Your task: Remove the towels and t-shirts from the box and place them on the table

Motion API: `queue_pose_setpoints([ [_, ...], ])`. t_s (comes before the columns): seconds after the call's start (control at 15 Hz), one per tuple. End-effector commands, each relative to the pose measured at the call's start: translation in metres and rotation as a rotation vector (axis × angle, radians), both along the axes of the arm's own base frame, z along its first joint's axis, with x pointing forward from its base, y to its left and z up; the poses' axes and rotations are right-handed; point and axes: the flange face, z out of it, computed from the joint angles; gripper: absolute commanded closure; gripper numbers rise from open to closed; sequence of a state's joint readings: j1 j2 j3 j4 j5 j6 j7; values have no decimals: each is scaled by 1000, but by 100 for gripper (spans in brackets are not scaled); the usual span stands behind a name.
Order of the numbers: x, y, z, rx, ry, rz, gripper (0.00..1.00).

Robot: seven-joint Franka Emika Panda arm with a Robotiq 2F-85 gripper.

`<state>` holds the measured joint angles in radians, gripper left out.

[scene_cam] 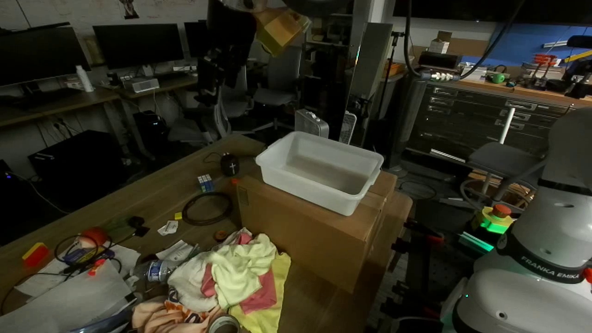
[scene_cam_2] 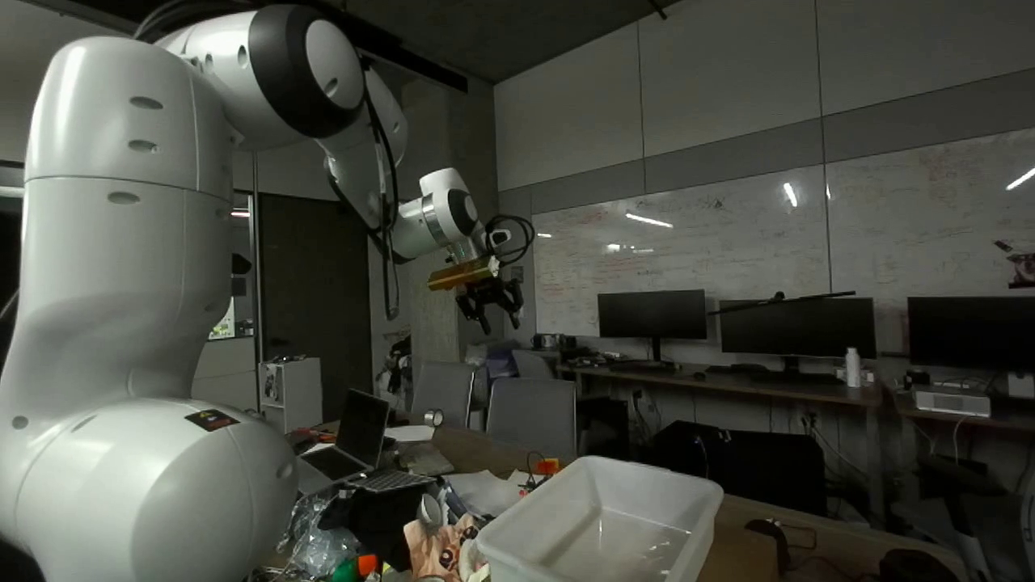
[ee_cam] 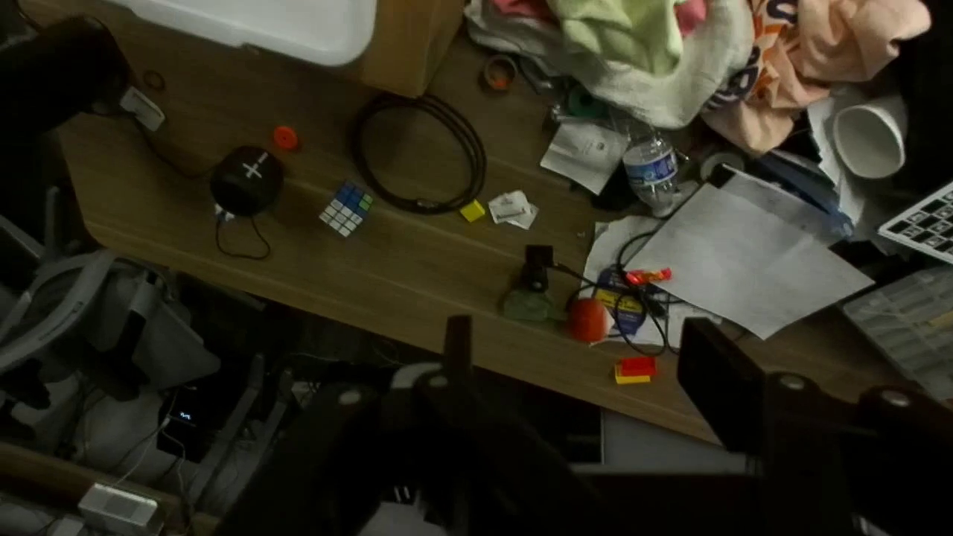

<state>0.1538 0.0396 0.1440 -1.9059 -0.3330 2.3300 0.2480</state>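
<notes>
The white plastic box (scene_cam: 305, 193) stands on a cardboard carton and shows no cloth inside; it also shows in an exterior view (scene_cam_2: 647, 485) and the wrist view (ee_cam: 298, 30). A pile of cloth lies on the table (scene_cam: 319, 305) beside the carton: a pale green towel (scene_cam: 245, 268), a white towel (scene_cam: 187, 282), a pink cloth (scene_cam: 263, 293), a yellow cloth (scene_cam: 280, 277) and a peach printed t-shirt (scene_cam: 157, 317). The pile's top also shows in the wrist view as the pale green towel (ee_cam: 625, 33). My gripper (ee_cam: 579, 331) is open and empty, high above the table's far edge, away from box and pile; it also shows in an exterior view (scene_cam_2: 500, 325).
The cardboard carton (scene_cam: 296, 231) raises the box. A coiled black cable (ee_cam: 421, 205), a puzzle cube (ee_cam: 346, 208), a black round speaker (ee_cam: 247, 181), a water bottle (ee_cam: 651, 171), papers (ee_cam: 744, 253) and an orange ball (ee_cam: 588, 320) lie on the table. A laptop (scene_cam_2: 360, 428) stands near the arm's base.
</notes>
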Motion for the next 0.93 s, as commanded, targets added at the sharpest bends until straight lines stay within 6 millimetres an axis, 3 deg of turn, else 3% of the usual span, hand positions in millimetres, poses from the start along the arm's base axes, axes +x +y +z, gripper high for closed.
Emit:
queue_pose_setpoints([
  [0.0, 0, -37, -5, -73, 92, -157, 0],
  [0.27, -19, -106, -24, -128, 342, -283, 0],
  [0.53, -50, -168, -39, -142, 586, -331, 0],
  [0.87, -86, -224, -52, -65, 628, -336, 0],
])
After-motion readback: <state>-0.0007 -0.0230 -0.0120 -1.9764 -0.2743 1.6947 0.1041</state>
